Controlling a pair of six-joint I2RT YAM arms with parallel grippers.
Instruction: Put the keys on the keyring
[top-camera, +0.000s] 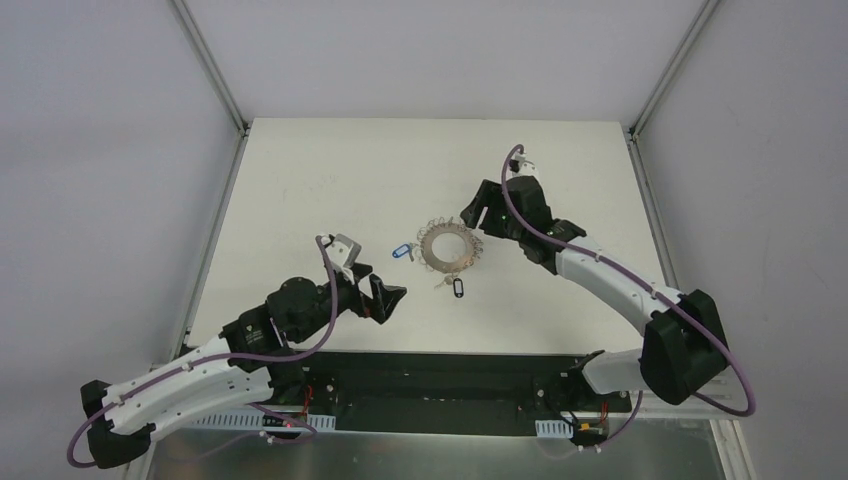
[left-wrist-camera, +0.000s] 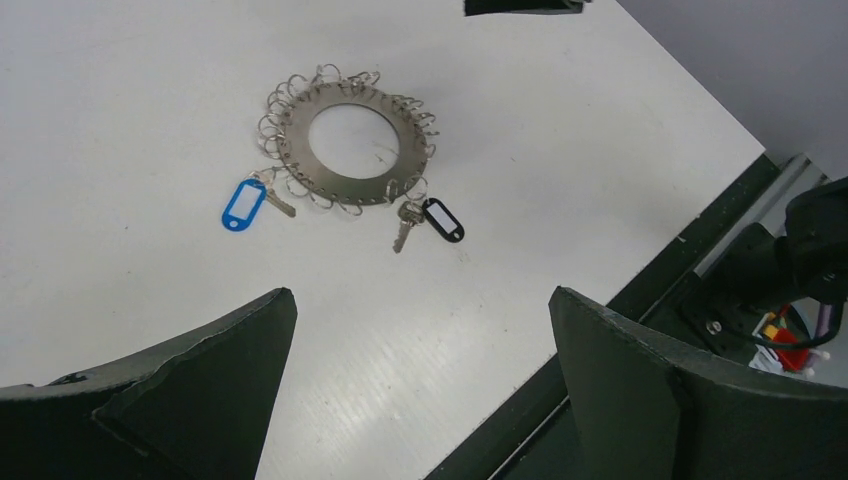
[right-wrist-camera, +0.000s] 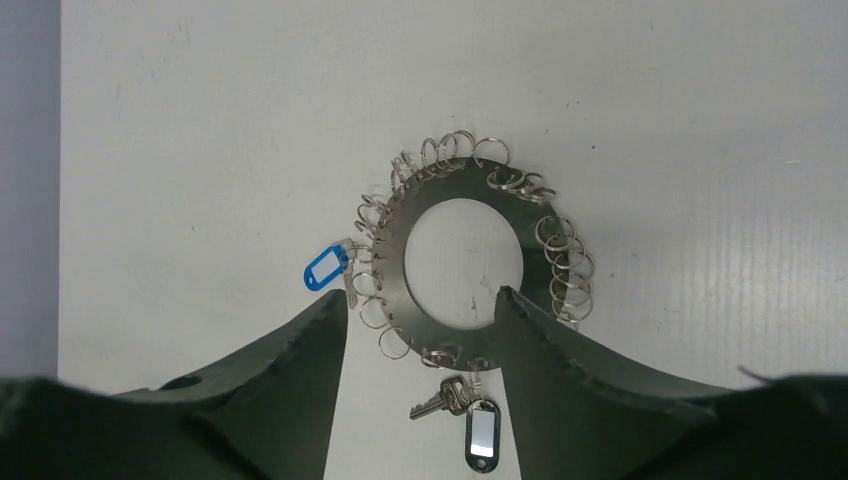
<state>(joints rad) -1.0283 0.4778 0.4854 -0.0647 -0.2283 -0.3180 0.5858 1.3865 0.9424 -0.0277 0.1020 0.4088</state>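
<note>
The keyring (top-camera: 447, 262) lies flat at mid-table, a grey ring fringed with silver wire loops. It also shows in the left wrist view (left-wrist-camera: 293, 140) and the right wrist view (right-wrist-camera: 455, 183). The blue-tagged key (top-camera: 401, 252) (left-wrist-camera: 243, 204) (right-wrist-camera: 325, 268) lies against the loops on its left edge. The black-tagged key (top-camera: 457, 288) (left-wrist-camera: 443, 220) (right-wrist-camera: 482, 432) lies at its near edge, its small ring touching a loop. My right gripper (top-camera: 478, 222) (right-wrist-camera: 420, 293) is open and empty, well above the keyring's right side. My left gripper (top-camera: 392, 300) (left-wrist-camera: 420, 295) is open and empty, near-left of both keys.
The white table (top-camera: 300, 190) ends in a black rail (top-camera: 430, 365) at its near edge, which also shows in the left wrist view (left-wrist-camera: 650, 290). Metal frame posts stand at the far corners. Part of the right gripper shows at the top of the left wrist view (left-wrist-camera: 520, 5).
</note>
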